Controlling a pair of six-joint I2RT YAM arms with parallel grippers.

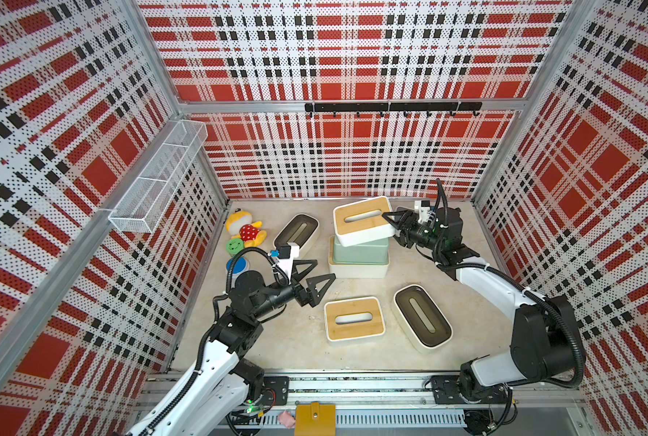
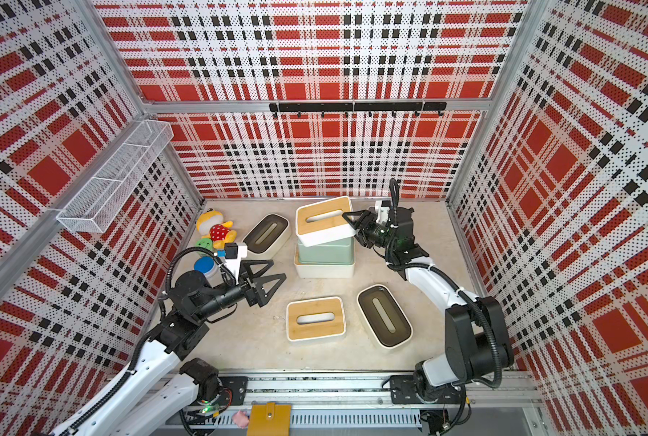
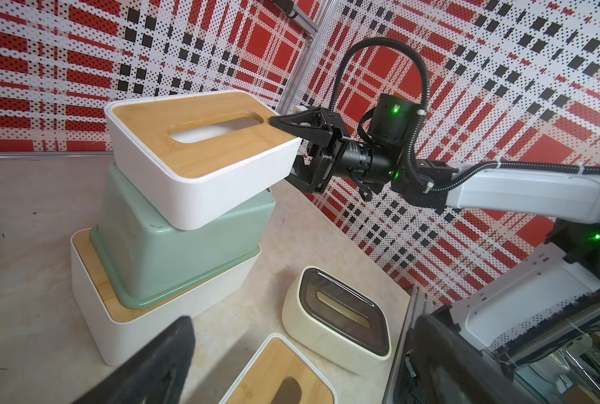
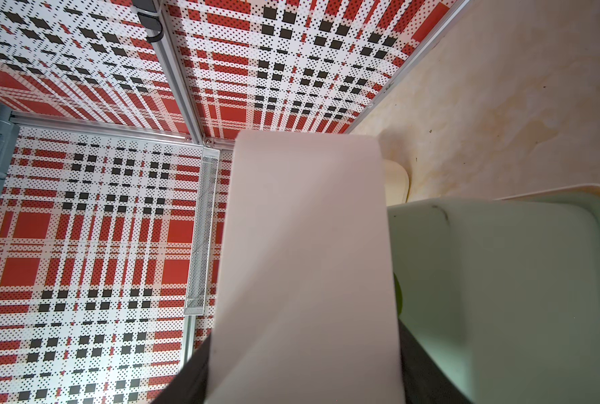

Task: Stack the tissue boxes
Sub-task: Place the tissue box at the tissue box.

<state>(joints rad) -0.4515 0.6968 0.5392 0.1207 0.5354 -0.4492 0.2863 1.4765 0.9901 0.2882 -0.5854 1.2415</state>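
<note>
Status: your right gripper clamps the wood-lid box, tilted on the mint box. Your left gripper is spread wide, empty.

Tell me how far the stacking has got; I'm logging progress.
Done: the mint-green box sits on the bottom wood-lid box. In hand: the right gripper holds a second wood-lid box, tilted on the mint one, not yet flat. To do: a loose wood-lid box and two dark-lid boxes; the left gripper is open, empty.
</note>
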